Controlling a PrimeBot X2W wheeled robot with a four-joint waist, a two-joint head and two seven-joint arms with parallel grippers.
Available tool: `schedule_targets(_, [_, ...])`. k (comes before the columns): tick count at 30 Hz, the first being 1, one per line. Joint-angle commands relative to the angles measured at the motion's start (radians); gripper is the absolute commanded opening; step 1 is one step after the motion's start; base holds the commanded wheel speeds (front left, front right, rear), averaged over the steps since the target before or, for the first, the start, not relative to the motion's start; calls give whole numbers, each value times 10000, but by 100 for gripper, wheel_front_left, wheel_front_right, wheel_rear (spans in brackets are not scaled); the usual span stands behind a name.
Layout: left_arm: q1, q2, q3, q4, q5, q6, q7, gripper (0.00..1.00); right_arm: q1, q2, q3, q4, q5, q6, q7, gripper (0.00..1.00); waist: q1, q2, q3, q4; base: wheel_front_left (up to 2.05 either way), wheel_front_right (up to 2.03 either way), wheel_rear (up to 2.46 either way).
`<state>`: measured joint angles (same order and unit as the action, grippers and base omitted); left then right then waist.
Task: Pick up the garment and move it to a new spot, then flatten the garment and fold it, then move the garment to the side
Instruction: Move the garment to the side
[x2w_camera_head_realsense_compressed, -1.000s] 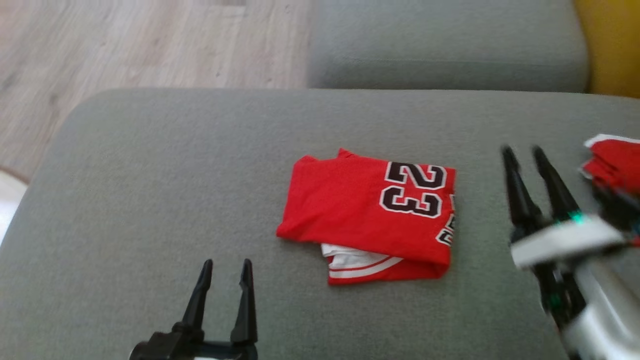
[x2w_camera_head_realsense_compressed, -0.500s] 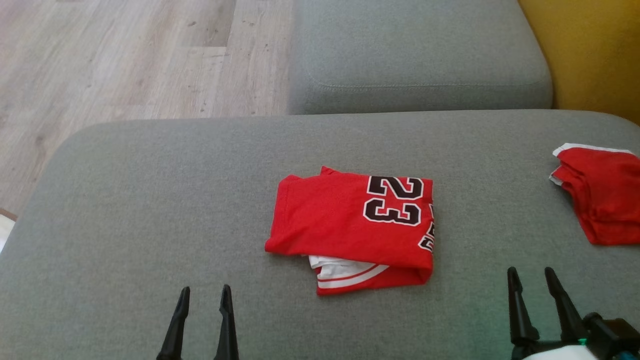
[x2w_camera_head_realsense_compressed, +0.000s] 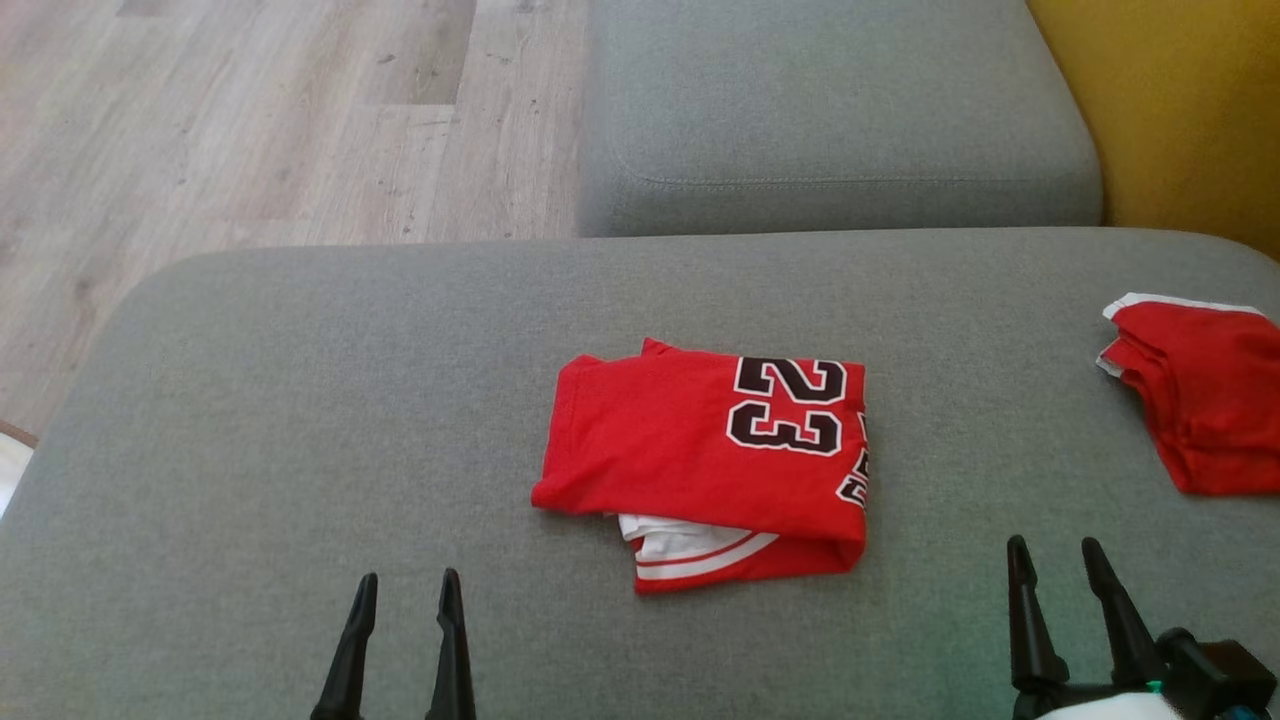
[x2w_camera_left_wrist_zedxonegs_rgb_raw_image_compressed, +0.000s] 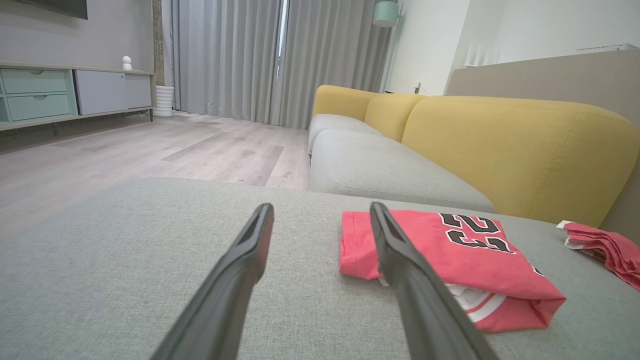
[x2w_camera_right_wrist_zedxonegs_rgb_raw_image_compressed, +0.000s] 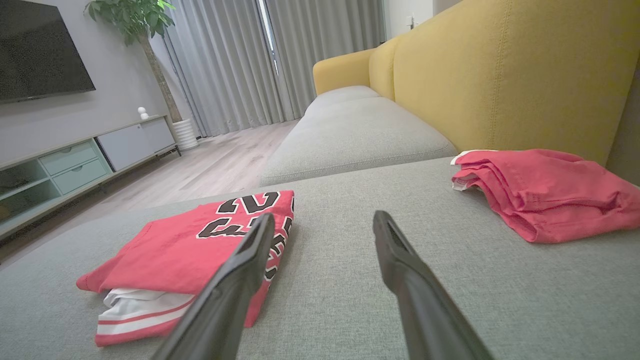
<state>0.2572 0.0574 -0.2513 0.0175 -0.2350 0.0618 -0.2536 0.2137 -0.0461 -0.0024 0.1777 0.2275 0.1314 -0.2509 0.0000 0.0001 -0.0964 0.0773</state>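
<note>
Currently the folded red fabric jersey with black "23" numerals (x2w_camera_head_realsense_compressed: 700, 460) lies at frame centre. It should handle as soft, light and liable to unfold, so grip through all layers at the lower fold, apparently the thickest edge. Left gripper (x2w_camera_head_realsense_compressed: 408, 582) and right gripper (x2w_camera_head_realsense_compressed: 1054, 548), at lower frame, stand fully open and empty, apart from the jersey. It rests on a grey woven sofa cushion (x2w_camera_head_realsense_compressed: 300, 400). A second red garment (x2w_camera_head_realsense_compressed: 1200, 400) lies mid-right, with pale wood floor (x2w_camera_head_realsense_compressed: 250, 120) at upper left.

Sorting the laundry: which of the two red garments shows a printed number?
The folded jersey mid-cushion shows a black 23; the red garment at the right edge shows none.
</note>
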Motion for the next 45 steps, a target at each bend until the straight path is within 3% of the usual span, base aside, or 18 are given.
schedule_targets(1, [-260, -71, 357, -389, 114, 73, -82, 100, -314, -96, 217, -254, -64, -7, -108, 100, 0, -1, -24, 7, 0, 0, 0])
schedule_targets(21, [-388, -72, 116, -472, 101, 80, -82, 100, -511, -46, 261, 132, -171, -7, -108, 100, 0, -1, 280, 469, 0, 0, 0])
schedule_targets(36, [-940, -72, -554, -384, -88, 200, -82, 100, -3122, -42, 1098, 2614, 2571, -7, 1190, 100, 0, -1, 1392, 1223, 0, 0, 0])
schedule_targets(44, [-1318, -72, -741, -292, -236, 275, -82, 100, -3856, -42, 1456, 4037, 3335, -7, 1710, 100, 0, -1, 1787, 1391, 0, 0, 0])
schedule_targets(45, [-1342, -72, -745, -286, -247, 284, -82, 100, -3892, -42, 1484, 4151, 3369, -7, 1675, 46, 0, -1, 1803, 1394, 0, 0, 0])
